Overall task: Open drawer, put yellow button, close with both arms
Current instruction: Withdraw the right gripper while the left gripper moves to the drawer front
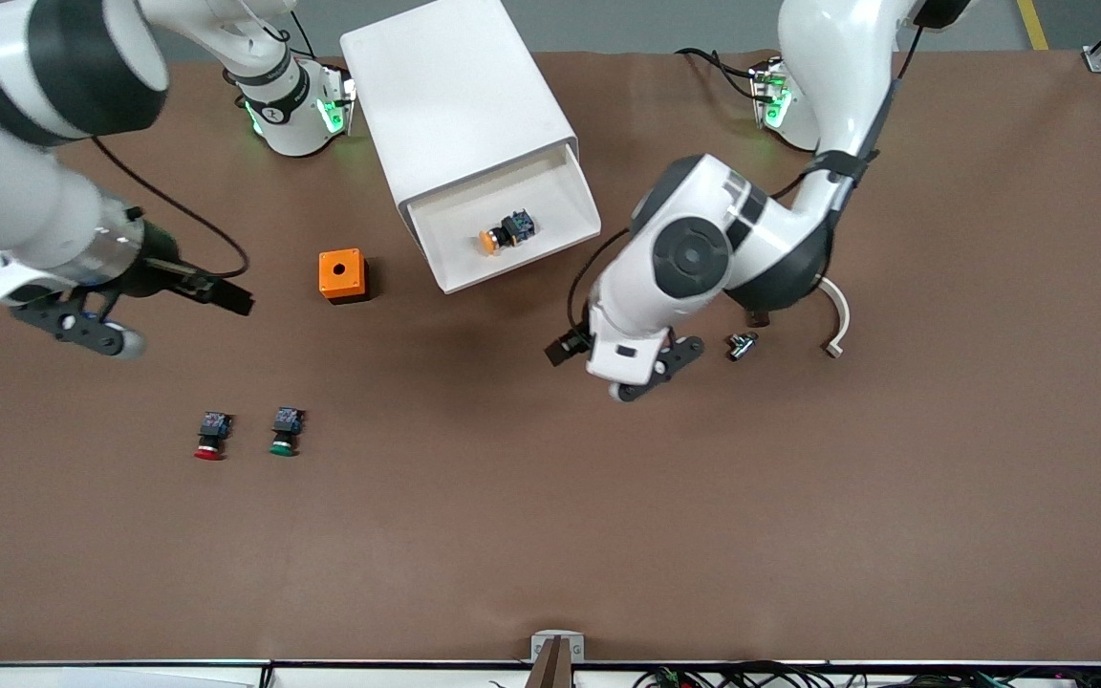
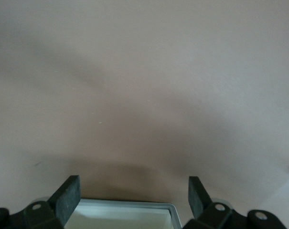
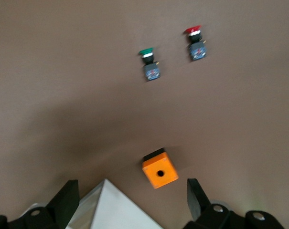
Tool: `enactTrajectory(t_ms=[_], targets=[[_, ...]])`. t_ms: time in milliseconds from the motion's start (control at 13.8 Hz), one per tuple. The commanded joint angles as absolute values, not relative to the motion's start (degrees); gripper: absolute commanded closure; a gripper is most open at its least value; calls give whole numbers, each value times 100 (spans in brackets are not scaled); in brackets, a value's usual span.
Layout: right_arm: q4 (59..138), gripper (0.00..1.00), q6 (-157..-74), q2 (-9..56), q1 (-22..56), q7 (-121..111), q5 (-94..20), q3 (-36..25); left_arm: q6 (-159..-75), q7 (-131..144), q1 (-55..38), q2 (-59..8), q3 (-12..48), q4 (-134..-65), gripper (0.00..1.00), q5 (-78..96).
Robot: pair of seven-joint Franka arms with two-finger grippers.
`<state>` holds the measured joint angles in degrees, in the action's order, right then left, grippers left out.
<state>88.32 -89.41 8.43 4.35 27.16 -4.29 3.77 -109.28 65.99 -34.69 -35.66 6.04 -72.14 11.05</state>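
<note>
**A:** Where is the yellow button (image 1: 491,241) now?

**B:** It lies on its side inside the drawer (image 1: 565,232), which is the top one of the white cabinet (image 1: 455,96) and stands pulled out; the yellow cap points toward the right arm's end of the desk (image 1: 799,497), the black body is toward the left arm's end; nothing touches it.

**A:** And your tools, where are they against it?

**B:** My left tool (image 2: 134,196) is up in the air over the bare desk just beside the drawer's open front, toward the left arm's end; its fingers (image 2: 68,195) stand apart and hold nothing; in the left wrist view I see the drawer's white rim (image 2: 125,204) between them, but the button itself I cannot see there. My right tool (image 3: 130,198) is over the desk well apart from the button, toward the right arm's end; it is also spread wide and empty; in its wrist view a corner of the cabinet (image 3: 111,210) is between the fingers.

**A:** What else is on the desk?

**B:** An orange box (image 1: 341,274) with a round hole stands beside the cabinet; the red-capped button (image 1: 211,436) and the green-capped button (image 1: 285,431) lie near each other, nearer to the front camera; a small metal part (image 1: 740,345) and a curved white piece (image 1: 835,325) lie near my left arm.
</note>
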Motion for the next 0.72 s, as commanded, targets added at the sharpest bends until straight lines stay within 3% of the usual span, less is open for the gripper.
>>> enactTrajectory(t_ms=[0, 362, 651], targets=[[8701, 0, -8754, 853, -165, 1770, -396, 510, -11241, 6338, -3927, -3621, 598, -7400, 1, 730], [8526, 0, -8728, 861, -676, 275, 105, 519, -11259, 6188, -4306, -3569, 624, -7725, 1, 598], [8525, 0, -8613, 870, -834, 264, 114, 510, -11259, 6108, -4289, -3437, 1027, -7980, 1, 606]])
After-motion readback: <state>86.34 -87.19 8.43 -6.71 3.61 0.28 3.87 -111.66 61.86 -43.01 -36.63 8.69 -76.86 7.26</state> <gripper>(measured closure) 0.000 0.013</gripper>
